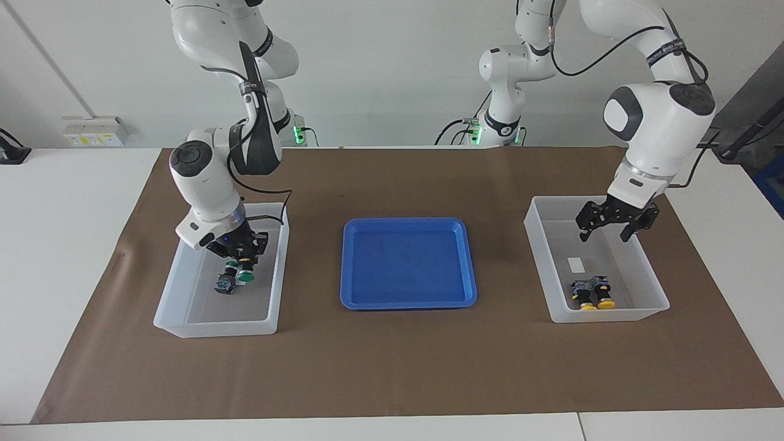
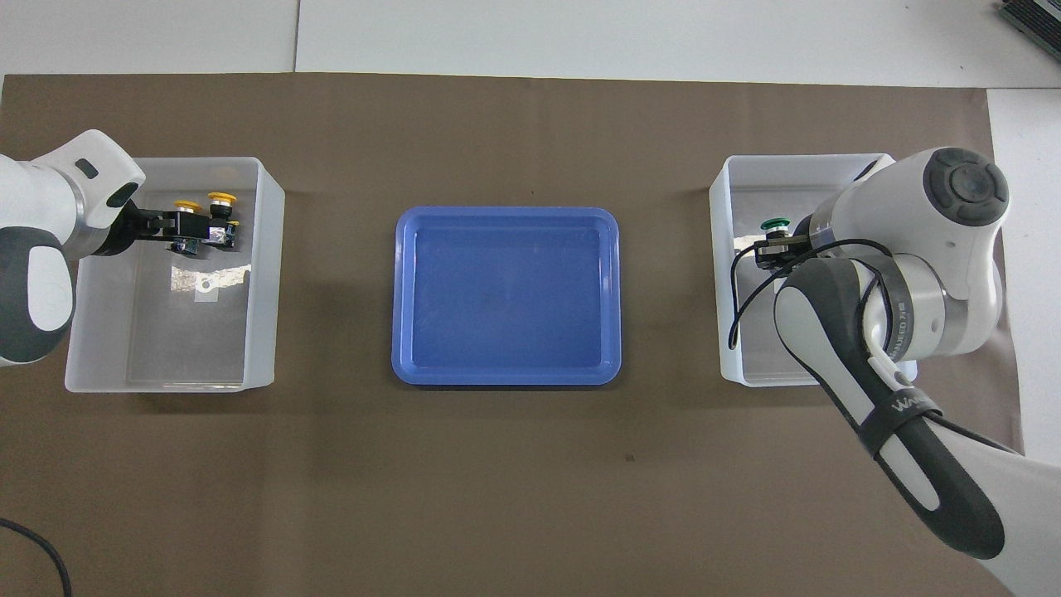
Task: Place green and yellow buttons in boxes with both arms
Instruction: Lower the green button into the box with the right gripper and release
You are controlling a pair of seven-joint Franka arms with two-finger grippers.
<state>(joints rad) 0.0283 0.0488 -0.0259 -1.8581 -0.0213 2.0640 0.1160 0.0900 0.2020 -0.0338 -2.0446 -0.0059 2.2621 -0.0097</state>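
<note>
In the box (image 1: 184, 323) at the right arm's end, one green button (image 1: 225, 284) lies on the floor. My right gripper (image 1: 244, 263) reaches down into this box, shut on a second green button (image 1: 246, 277) held beside the first. From overhead the held button's green cap (image 2: 776, 222) shows in that box (image 2: 723, 332); the arm hides the lying one. Two yellow buttons (image 1: 593, 295) lie side by side in the box (image 1: 612, 316) at the left arm's end. My left gripper (image 1: 605, 231) hangs open and empty above that box. Overhead, it (image 2: 195, 230) overlaps the yellow buttons (image 2: 203, 202).
A shallow blue tray (image 1: 407, 263) sits between the two boxes on the brown mat. A small white label (image 1: 576, 264) lies on the floor of the box at the left arm's end. The white bases of my two arms with green lights stand at the robots' edge of the table.
</note>
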